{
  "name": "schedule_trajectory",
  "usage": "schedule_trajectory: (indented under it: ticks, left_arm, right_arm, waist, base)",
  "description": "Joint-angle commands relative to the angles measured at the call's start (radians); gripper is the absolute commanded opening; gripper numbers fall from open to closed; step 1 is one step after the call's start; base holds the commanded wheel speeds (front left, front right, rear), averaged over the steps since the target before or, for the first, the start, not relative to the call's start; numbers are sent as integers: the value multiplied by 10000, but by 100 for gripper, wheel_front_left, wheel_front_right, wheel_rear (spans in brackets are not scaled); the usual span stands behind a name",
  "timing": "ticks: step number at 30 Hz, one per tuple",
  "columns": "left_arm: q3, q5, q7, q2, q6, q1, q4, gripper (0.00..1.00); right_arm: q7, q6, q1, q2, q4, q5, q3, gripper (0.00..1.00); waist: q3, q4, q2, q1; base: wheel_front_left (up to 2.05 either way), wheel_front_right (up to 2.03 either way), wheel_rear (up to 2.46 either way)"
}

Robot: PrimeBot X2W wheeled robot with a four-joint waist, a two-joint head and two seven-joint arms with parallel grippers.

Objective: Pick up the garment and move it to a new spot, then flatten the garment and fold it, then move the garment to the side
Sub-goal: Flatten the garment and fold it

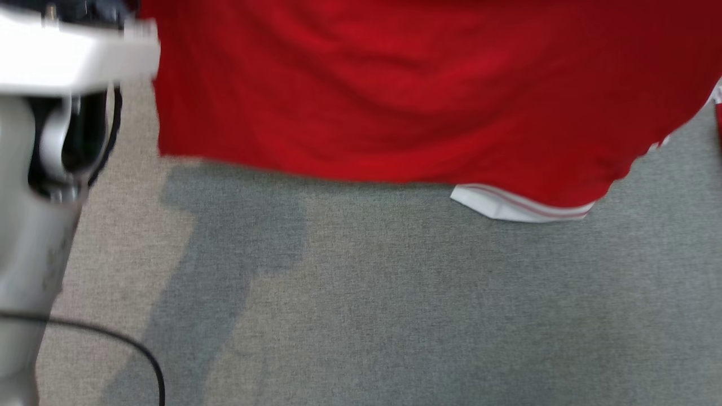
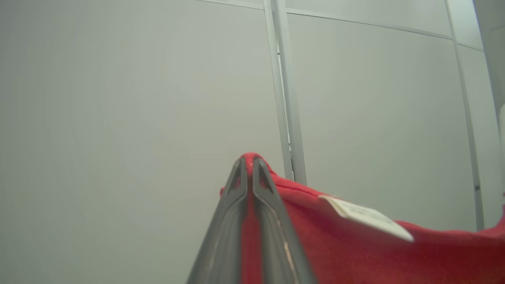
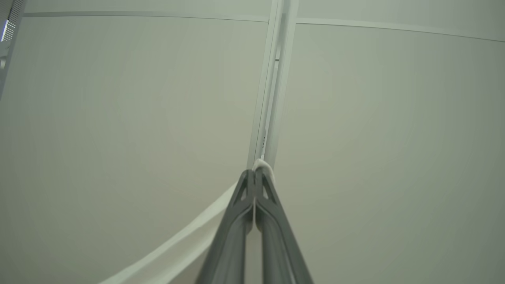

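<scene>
Already done: the pick-up, by the look of it; the red knit garment with white striped trim point(image 1: 395, 84) hangs in the air, spread between both arms.
Garment: it fills the head view from 10 o'clock across 12 to 3 o'clock, its lower hem clear of the grey carpet floor point(image 1: 423, 310), with a white cuff point(image 1: 507, 204) hanging lowest, just right of centre.
Left gripper point(image 2: 248, 159): clenched on a fold of red cloth, which shows between the two dark fingers and pokes out past their tips; a white sewn-in label point(image 2: 367, 217) lies on the fabric toward 4 o'clock.
Right gripper point(image 3: 256, 173): pinched tight on the white trim edge point(image 3: 189, 232), which runs away toward 7 o'clock.
Backdrop: both wrist cameras look at pale wall panels point(image 2: 118, 118), so the fingers point roughly level or upward.
Other items: a pale forearm point(image 1: 34, 225) at 9 o'clock and a black cable point(image 1: 113, 338) at 7 o'clock hanging above the carpet.
Step in hand: probably carrying the garment to its new spot.
Left to do: laying it down, flattening, folding, then moving it to the side.
Progress: early, judged as roughly the first quarter.
</scene>
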Motion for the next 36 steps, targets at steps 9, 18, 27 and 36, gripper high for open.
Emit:
schedule_trajectory:
  ticks: [9,18,27,36]
  left_arm:
    - [-91,-539,-612,-1068,-1236,-3315,4989,0]
    - [165,-1192,-884,-1832,-2141,-4565,8697,0]
    - [117,-1927,-1027,-2435,-2897,-3363,10829,0]
    - [215,-1829,-1293,-2591,-3041,-707,10274,0]
  right_arm:
    - [-1500,-4,-4320,431,4272,454,1364,0]
    - [-2663,-4,-6189,1400,7510,1391,1874,0]
    - [-2790,-4,-4336,1472,8961,2660,2760,0]
    - [-2905,-3,709,1042,7062,4733,3060,0]
  waist:
    - [575,399,0,0]
    - [664,329,0,0]
    - [1011,276,0,0]
    - [865,252,0,0]
  base:
    - [0,0,0]
    - [0,0,0]
    - [0,0,0]
    - [0,0,0]
